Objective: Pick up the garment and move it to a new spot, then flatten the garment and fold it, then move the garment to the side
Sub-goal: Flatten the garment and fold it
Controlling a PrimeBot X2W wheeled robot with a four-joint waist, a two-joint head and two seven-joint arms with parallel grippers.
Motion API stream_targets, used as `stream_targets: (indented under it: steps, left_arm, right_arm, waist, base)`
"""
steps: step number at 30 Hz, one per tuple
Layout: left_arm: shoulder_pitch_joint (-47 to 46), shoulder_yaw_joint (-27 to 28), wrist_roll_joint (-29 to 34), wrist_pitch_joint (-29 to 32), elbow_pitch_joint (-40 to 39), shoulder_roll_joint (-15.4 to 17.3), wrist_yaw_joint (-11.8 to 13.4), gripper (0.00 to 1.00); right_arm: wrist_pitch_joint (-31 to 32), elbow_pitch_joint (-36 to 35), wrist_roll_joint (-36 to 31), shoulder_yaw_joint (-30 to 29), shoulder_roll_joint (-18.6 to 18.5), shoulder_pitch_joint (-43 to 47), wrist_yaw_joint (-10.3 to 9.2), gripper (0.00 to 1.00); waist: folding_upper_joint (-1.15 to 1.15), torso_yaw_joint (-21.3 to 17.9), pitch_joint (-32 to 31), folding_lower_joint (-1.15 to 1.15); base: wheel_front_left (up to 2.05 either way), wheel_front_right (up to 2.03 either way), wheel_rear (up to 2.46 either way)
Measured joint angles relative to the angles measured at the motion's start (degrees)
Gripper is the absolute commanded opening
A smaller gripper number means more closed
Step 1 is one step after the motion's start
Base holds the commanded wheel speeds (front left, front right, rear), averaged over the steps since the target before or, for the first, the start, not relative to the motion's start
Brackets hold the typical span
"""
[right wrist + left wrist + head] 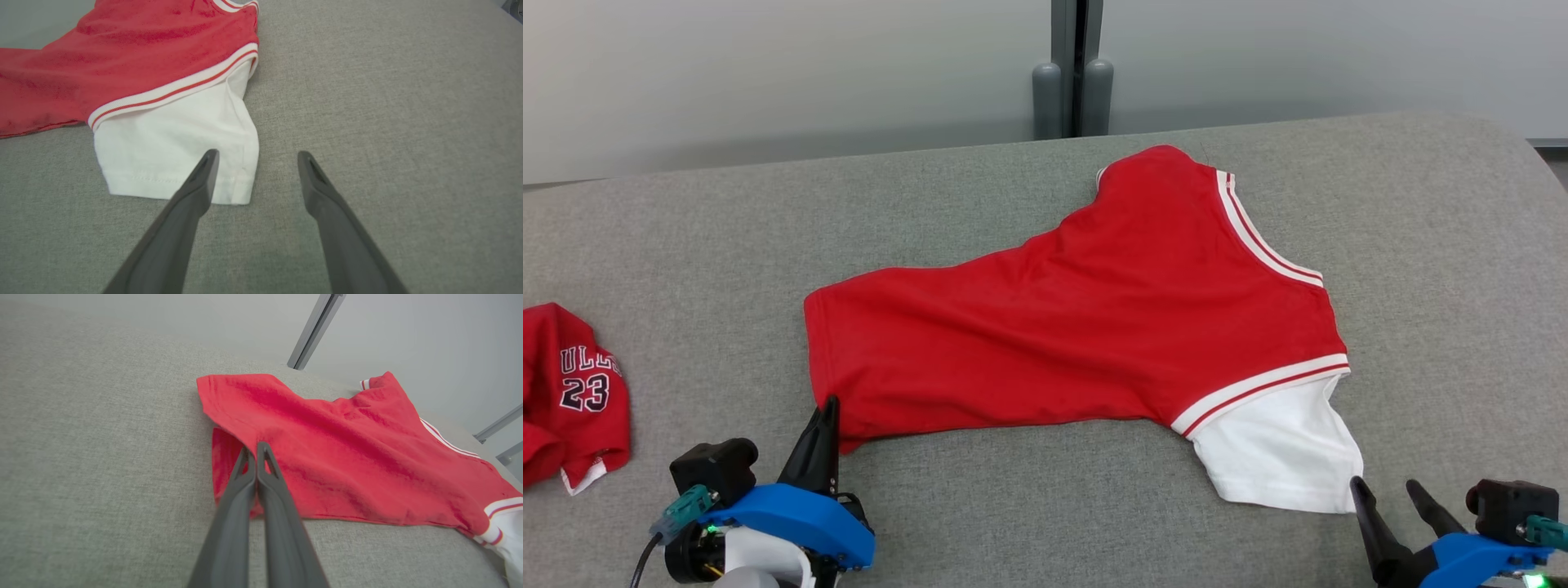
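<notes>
A red jersey (1078, 327) lies spread across the middle of the grey fabric surface (1013, 506). Its hem is toward the left of the head view. Its white sleeve (1274, 449), trimmed with red-and-white stripes, points to the lower right.

The left gripper (831, 404) sits at the lower left, its fingers pressed together on the jersey's near hem corner. In the left wrist view the left gripper (255, 447) pinches the edge of the red jersey (347, 457), where the cloth rides up slightly.

The right gripper (1383, 483) at the lower right is spread wide and holds nothing. In its wrist view the right gripper (258, 154) has one finger over the corner of the white sleeve (171, 139) and the other over bare surface.

A second jersey (572, 392), red and numbered 23, lies crumpled at the left edge.
</notes>
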Motion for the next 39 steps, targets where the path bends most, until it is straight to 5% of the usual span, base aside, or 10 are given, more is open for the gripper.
stream_targets:
  steps: [8, 9, 10, 13, 23, 31, 39]
  left_arm:
    - [0.7, -0.4, -0.4, 1.1, -2.6, -0.1, 1.0, 0.0]
    - [0.7, -0.4, -0.5, 1.2, -2.7, -0.1, 1.0, 0.0]
    - [0.7, -0.4, -0.5, 1.2, -2.8, -0.1, 1.0, 0.0]
    - [0.8, -0.5, -0.9, 1.3, -2.9, -0.1, 1.0, 0.0]
    - [2.2, 0.0, -2.7, -0.1, -4.4, -0.4, 0.4, 0.0]
    - [2.9, 1.0, -6.6, 0.8, -12.5, -0.1, -1.2, 0.0]
    - [1.6, 3.1, -14.3, 10.0, -27.0, 2.8, -1.5, 0.0]
  right_arm:
    - [1.3, 7.8, 0.9, 2.0, 0.0, -2.8, 0.0, 0.99]
    - [1.1, 8.8, 1.1, 2.3, 0.0, -3.4, 0.0, 0.81]
    - [0.7, 9.7, 1.5, 2.5, 0.0, -4.0, 0.0, 0.49]
    - [0.0, 12.2, 1.9, 3.1, 0.0, -5.8, 0.0, 0.0]
    - [-4.0, 10.3, 2.8, 2.2, 0.1, -8.1, 0.0, 0.0]
    - [-2.4, -7.3, 2.7, -0.9, 0.0, -6.9, 0.0, 0.0]
    - [2.5, -26.8, 0.6, -3.7, 0.0, -7.5, 0.0, 0.0]
  waist:
    - [0.0, 0.8, 0.3, 0.0]
    - [0.0, 0.9, 0.3, 0.0]
    - [0.0, 1.0, 0.3, 0.0]
    - [0.0, 1.1, 0.4, 0.0]
    - [0.0, 1.4, -1.4, 0.0]
    - [0.0, 0.9, -3.6, 0.0]
    - [0.0, 0.5, -4.7, 0.0]
  base:
    - [0.0, 0.0, 0.0]
    - [0.0, 0.0, 0.0]
    - [0.0, 0.0, 0.0]
    - [0.0, 0.0, 0.0]
    - [0.0, 0.0, 0.0]
    - [0.0, 0.0, 0.0]
    - [0.0, 0.0, 0.0]
